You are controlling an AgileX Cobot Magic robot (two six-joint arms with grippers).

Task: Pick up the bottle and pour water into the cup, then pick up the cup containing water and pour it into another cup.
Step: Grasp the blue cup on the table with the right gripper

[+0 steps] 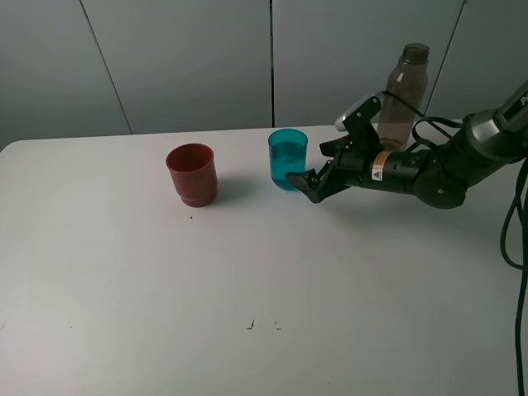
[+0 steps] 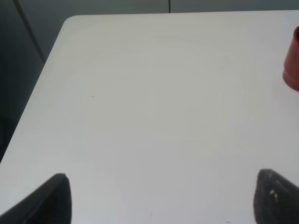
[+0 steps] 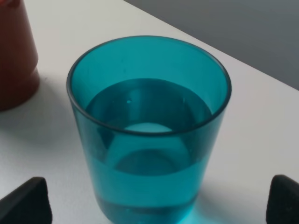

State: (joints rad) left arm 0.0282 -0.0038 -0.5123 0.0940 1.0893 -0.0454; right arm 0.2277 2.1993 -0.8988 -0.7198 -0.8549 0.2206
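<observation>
Writing: a small yellow-and-white sticker [image 1: 379, 170] on the right arm's wrist; its print is too small to read. No brand or label shows on the cups or the bottle.
The cup [image 1: 287, 161]: teal-blue, see-through, with straight smooth sides; it stands upright on the worktop [image 1: 247, 272], right of centre and towards the far edge. Water fills it to about the middle.
Right gripper [image 1: 313, 172]: reaches in low from the right with its fingers spread wide. The cup sits between them, and the wrist view shows a gap on each side.
Another cup [image 1: 191, 173]: red, opaque and squat, with a narrower stepped base; upright, left of the teal cup and clearly apart from it.
The bottle [image 1: 404, 95]: tall, slim, smoky grey-brown and translucent, with a narrow threaded neck. It stands upright at the far right behind the right arm, which hides its lower part.
Left gripper [image 2: 166, 198]: fingers apart with nothing between them, over bare worktop; the red cup shows at the edge of its view.
Around: white worktop with a few dark specks [image 1: 250, 324] on the near side, grey wall panels behind, and a black cable [image 1: 516, 239] hanging at the right edge.
In the way: nothing between the two cups.
</observation>
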